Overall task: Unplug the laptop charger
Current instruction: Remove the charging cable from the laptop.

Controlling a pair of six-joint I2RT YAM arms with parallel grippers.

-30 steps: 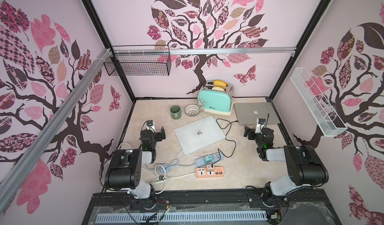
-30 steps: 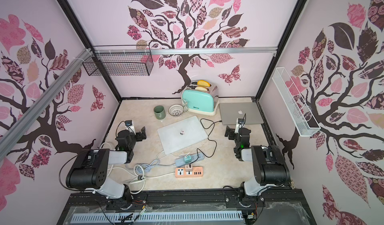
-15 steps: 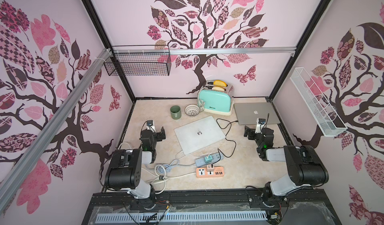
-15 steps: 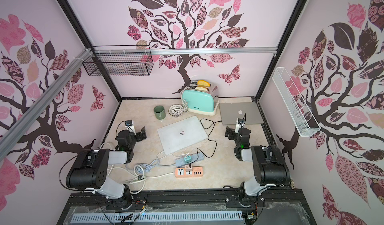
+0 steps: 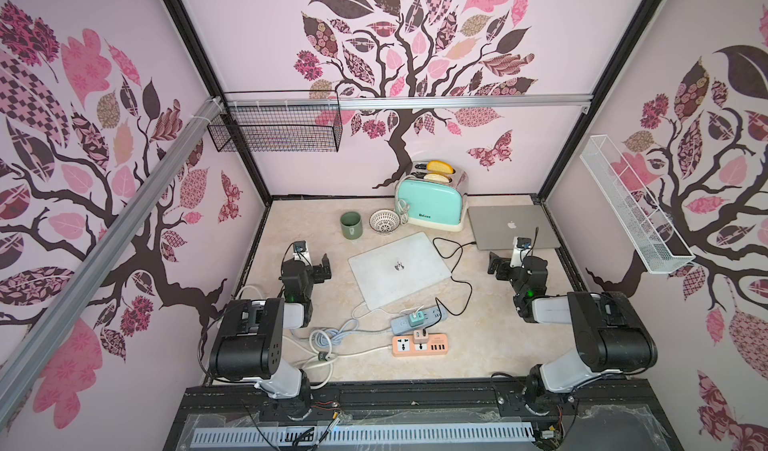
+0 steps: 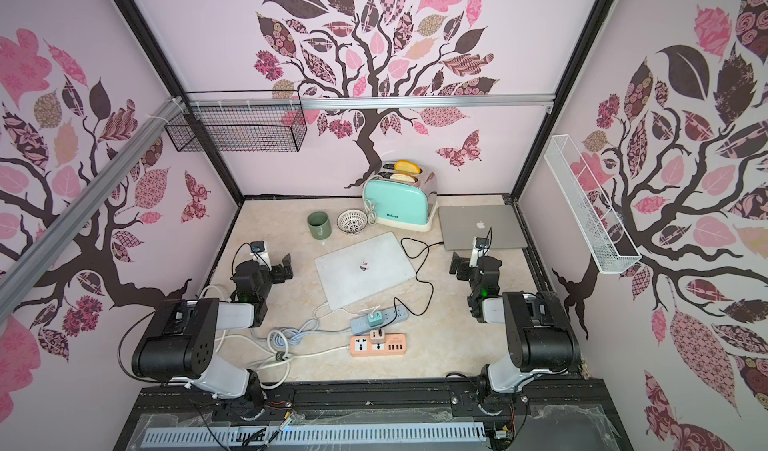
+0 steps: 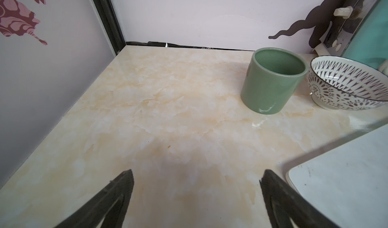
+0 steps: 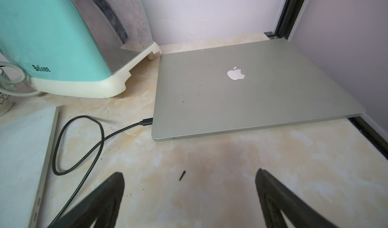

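Both top views look steeply down, sharing the whole desk (image 5: 490, 345) (image 6: 449, 336). Wrist cameras sit low — left faces the green cup (image 7: 270, 84), right the silver laptop (image 8: 241, 103).

A glazed green ceramic cup (image 7: 273, 82) stands upright on the cream marbled counter (image 7: 157, 100), ahead of the left gripper (image 7: 196, 174) and to its right. A white bowl with dark patterned print (image 7: 346, 84) sits just beside the cup, farther right. A mint-green toaster (image 8: 52, 37) holding two bread slices (image 5: 438, 166) stands ahead-left of the right gripper (image 8: 189, 172). A black wire basket (image 5: 274, 133) hangs high beyond the left gripper, and a white wire rack (image 5: 631, 212) hangs above the right one.
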